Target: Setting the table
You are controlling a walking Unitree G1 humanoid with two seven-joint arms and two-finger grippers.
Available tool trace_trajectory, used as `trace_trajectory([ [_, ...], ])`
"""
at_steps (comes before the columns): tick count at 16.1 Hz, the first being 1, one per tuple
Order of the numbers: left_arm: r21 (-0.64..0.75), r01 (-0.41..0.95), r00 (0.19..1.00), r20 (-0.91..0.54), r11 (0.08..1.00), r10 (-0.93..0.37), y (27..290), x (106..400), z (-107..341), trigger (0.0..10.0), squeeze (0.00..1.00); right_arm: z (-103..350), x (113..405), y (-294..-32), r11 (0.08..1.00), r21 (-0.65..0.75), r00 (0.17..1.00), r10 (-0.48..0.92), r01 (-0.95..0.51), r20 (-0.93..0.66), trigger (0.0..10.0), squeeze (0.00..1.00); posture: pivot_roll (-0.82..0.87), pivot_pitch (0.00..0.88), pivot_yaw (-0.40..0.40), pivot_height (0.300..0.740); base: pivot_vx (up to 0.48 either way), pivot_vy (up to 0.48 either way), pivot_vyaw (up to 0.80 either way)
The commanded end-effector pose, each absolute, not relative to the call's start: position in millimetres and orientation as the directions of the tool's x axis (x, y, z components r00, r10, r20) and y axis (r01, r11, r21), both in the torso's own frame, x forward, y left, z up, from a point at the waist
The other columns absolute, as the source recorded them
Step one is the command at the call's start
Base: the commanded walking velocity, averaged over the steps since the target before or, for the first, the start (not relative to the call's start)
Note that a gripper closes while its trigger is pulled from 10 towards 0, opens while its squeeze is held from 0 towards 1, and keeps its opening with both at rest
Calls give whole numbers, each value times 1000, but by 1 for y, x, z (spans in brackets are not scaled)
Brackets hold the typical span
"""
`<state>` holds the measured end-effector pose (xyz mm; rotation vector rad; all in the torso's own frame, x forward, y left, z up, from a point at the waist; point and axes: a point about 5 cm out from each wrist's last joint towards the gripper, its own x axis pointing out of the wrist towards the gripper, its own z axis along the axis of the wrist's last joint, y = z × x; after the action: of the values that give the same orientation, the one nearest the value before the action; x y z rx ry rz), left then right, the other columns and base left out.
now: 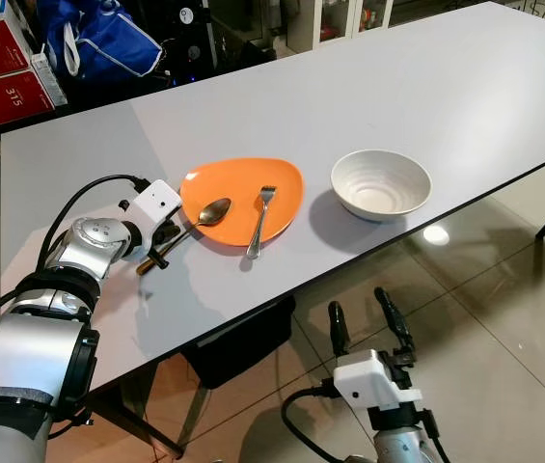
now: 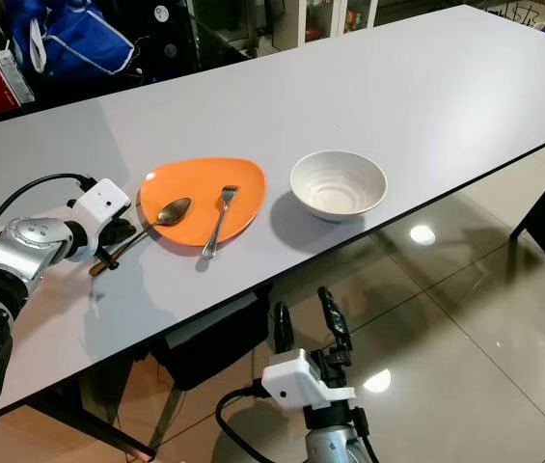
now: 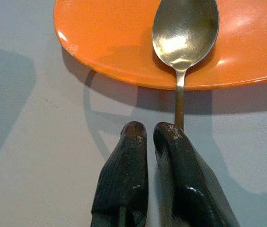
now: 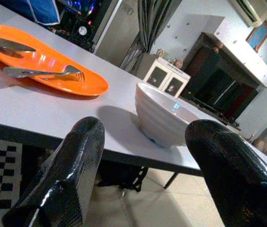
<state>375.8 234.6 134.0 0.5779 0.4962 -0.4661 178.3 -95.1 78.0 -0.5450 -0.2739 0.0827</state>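
Grey table [image 1: 368, 106] carries everything: the left gripper [image 3: 150, 135], fingers pressed together, is over the spoon [image 1: 203, 218] handle, not gripping it, its bowl on the orange plate [image 1: 282, 183] beside the fork [image 1: 261, 220]. Open the fingers and grip the handle first, I'd advise. The right gripper [image 1: 367, 314] waits, spread, below the table edge.

**Desk with plate and bowl**

A long pale grey desk [image 1: 465, 87] is seen running away from the camera. An orange plate [image 1: 243, 185] is set near its front edge, and a white ribbed bowl [image 1: 380, 183] is placed just beside it. The plate is overlapped by a spoon [image 1: 200, 220], whose handle extends over the desk surface.
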Motion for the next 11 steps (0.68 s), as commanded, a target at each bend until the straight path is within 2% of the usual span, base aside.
trace_trajectory([
  [1,402,534,783,-567,744,-256,238,374,131,10000,1000,81,178,-96,857,-516,959,147,0,243,10000,0,-138,69,94,740,0,0,0],
  [11,384,578,752,-594,720,-287,228,374,128,10000,1000,82,176,-98,853,-523,961,140,5,237,10000,0,-154,75,98,740,0,0,0],
])
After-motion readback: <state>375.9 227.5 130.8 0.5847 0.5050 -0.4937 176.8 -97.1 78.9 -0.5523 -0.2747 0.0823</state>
